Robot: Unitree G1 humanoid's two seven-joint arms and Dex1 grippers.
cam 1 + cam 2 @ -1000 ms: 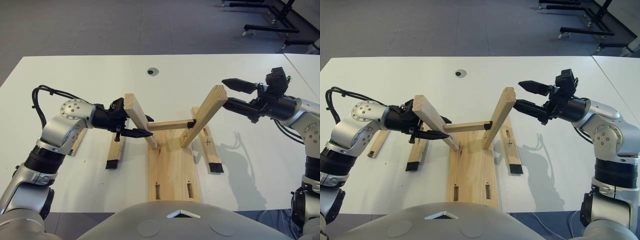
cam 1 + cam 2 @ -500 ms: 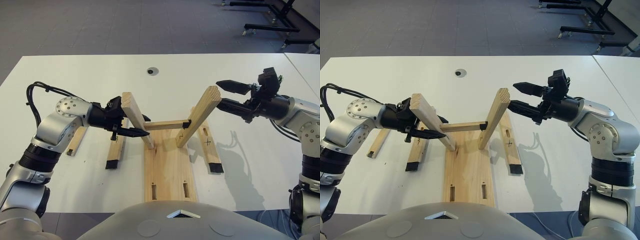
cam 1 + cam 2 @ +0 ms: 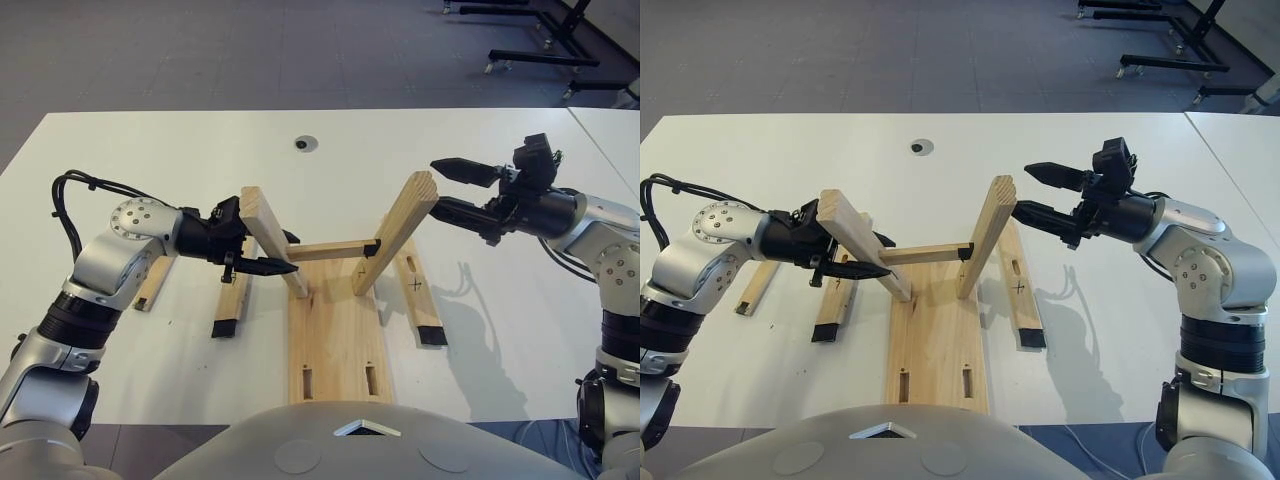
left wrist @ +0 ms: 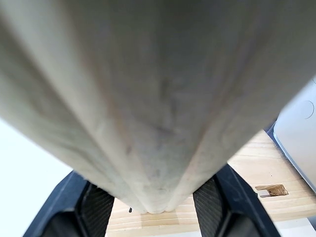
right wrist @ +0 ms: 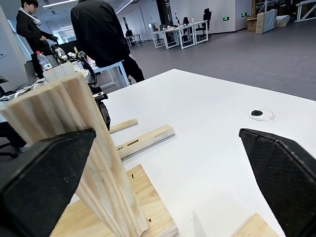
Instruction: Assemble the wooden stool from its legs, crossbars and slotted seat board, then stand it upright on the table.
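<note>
The slotted seat board (image 3: 340, 345) lies flat on the white table (image 3: 500, 130). Two legs stand slanted on it, joined by a crossbar (image 3: 328, 250). My left gripper (image 3: 283, 252) is shut on the left leg (image 3: 262, 225), whose wood presses between the dark pads (image 4: 94, 207). My right gripper (image 3: 447, 187) is open beside the top end of the right leg (image 3: 405, 225). Its lower finger sits against that end. In the right wrist view the right leg (image 5: 84, 123) rises next to one finger (image 5: 44, 182).
Two loose legs with black tips lie on the table, one to the left (image 3: 232, 300) of the board and one to the right (image 3: 415, 295). A short wooden piece (image 3: 152, 285) lies under my left arm. A cable hole (image 3: 302, 143) sits at the back.
The right gripper has moved left toward the right leg's top. The leg frame and board have shifted slightly left. The left gripper keeps its hold.
</note>
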